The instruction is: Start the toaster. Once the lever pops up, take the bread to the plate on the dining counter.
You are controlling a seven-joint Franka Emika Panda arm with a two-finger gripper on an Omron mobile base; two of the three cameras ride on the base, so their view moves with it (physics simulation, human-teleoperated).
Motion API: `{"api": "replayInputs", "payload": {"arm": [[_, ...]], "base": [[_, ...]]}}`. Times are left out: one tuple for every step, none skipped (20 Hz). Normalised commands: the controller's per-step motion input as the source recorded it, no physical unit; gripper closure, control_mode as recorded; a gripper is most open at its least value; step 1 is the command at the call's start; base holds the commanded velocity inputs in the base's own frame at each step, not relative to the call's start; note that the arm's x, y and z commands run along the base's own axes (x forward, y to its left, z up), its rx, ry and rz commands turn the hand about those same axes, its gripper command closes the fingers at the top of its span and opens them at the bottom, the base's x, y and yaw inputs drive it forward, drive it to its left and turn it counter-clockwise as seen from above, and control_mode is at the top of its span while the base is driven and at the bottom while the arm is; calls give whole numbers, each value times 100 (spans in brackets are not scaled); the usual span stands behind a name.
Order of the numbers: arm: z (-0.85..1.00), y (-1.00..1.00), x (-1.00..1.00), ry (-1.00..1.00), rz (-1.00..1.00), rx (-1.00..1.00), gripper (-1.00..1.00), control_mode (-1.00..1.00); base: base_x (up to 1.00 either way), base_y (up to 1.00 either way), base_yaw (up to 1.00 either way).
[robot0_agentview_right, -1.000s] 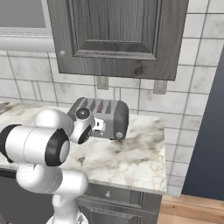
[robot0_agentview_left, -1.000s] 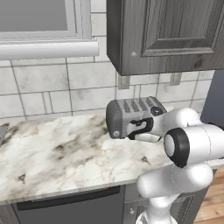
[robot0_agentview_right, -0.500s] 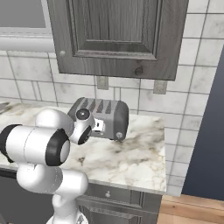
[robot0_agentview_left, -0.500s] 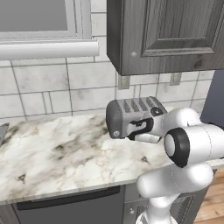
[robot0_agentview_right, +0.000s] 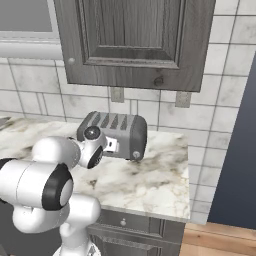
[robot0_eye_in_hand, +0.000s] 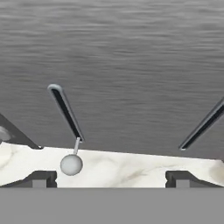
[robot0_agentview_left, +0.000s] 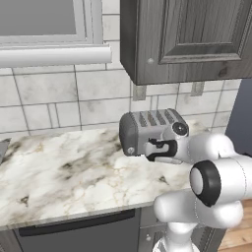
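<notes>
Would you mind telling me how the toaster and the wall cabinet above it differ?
The toaster is small with rounded ends; the cabinet is far larger and square-edged. The toaster is smooth metal; the cabinet shows wood grain. The toaster stands on the marble worktop; the cabinet hangs on the tiled wall. Both are grey.

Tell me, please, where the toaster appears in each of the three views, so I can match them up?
Left base view: the toaster stands right of centre on the marble worktop, just left of the robot's hand.
Right base view: the toaster sits at centre, just right of the hand.
Hand view: its grey front spans the upper frame, a slanted lever slot and round lever knob at lower left.
Shared landmark: the marble worktop under the toaster.
</notes>
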Motion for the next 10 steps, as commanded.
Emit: {"api": "replayInputs", "payload": {"arm": [[22, 0, 0, 0, 0, 0, -100, -100], [28, 0, 0, -1, 0, 0, -100, -100], [30, 0, 0, -2, 0, 0, -100, -100], [24, 0, 0, -2, 0, 0, -100, -100], [28, 0, 0, -4, 0, 0, -100, -100], [27, 0, 0, -5, 0, 0, -100, -100], [29, 0, 0, -7, 0, 0, -100, -100], [29, 0, 0, -9, 0, 0, -100, -100], [30, 0, 0, -10, 0, 0, -100, -100], [31, 0, 0, -11, 0, 0, -100, -100]], "base": [[0, 0, 0], [0, 0, 0], [0, 0, 0], [0, 0, 0], [0, 0, 0], [0, 0, 0], [0, 0, 0], [0, 0, 0], [0, 0, 0], [0, 0, 0]]}}
